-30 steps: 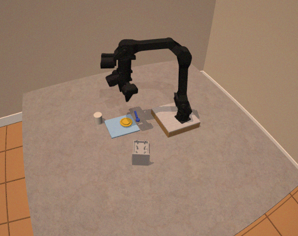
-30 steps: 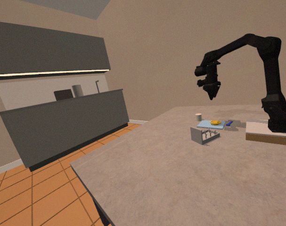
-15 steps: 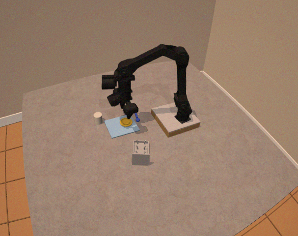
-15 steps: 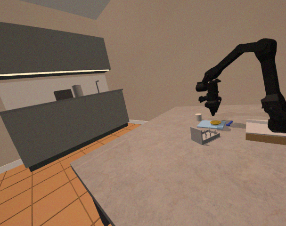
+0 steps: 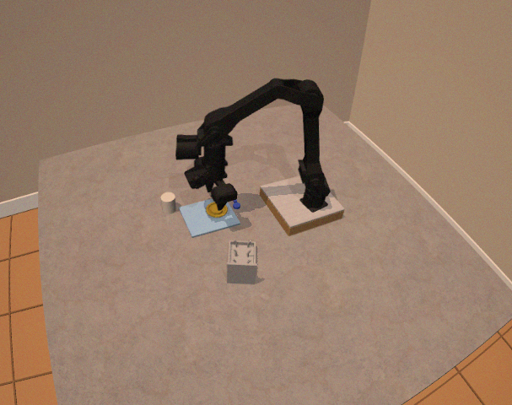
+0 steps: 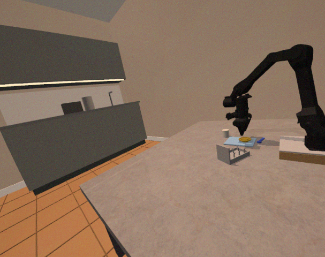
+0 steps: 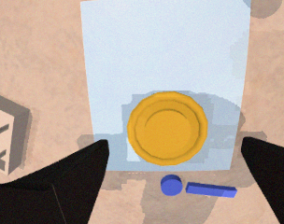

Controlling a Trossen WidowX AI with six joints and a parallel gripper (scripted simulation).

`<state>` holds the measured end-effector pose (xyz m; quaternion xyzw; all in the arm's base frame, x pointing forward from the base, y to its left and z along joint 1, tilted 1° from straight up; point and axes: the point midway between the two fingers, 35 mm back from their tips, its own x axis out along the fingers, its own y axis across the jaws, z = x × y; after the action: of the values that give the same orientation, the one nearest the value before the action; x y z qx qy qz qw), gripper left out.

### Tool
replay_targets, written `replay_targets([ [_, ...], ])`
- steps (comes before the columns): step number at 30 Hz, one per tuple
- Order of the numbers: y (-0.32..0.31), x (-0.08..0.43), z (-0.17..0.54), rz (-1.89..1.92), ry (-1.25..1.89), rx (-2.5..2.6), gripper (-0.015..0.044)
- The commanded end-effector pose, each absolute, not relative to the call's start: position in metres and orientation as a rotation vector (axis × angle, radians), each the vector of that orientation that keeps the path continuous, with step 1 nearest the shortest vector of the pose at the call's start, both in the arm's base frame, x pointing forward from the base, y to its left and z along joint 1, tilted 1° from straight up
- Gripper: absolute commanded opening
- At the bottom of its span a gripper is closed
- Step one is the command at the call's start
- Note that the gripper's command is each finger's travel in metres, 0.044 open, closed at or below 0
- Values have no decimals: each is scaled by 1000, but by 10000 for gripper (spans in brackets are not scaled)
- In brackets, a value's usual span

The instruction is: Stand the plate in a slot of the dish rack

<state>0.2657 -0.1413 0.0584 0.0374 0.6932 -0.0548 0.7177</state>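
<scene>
The yellow plate (image 5: 212,212) (image 6: 244,139) (image 7: 167,131) lies flat on the light blue mat (image 5: 196,224) (image 6: 231,142) (image 7: 165,47), near the mat's edge by the blue object. My gripper (image 7: 176,146) (image 6: 241,134) is open and empty, pointing down above the plate. In the wrist view its fingertips stand left and right of the plate, apart from it. In the top view one finger hides part of the plate. The grey dish rack (image 5: 241,272) (image 6: 223,154) (image 7: 21,135) stands on the table beside the mat, with short upright rails and a taller end wall. Nothing stands in its slots.
A blue object (image 5: 236,205) (image 6: 260,140) (image 7: 211,189) with a round end lies just off the mat's edge. A whitish cylinder (image 5: 168,203) (image 6: 225,133) stands beyond the mat's other end. The arm's base stands on a white-topped block (image 5: 286,213) (image 6: 292,156).
</scene>
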Motion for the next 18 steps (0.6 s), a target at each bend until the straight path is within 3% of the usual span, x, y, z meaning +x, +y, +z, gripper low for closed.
replay_targets([
  [1, -141, 264, 49, -125, 1539, 85, 400],
  [18, -141, 262, 21, -124, 1540, 85, 400],
])
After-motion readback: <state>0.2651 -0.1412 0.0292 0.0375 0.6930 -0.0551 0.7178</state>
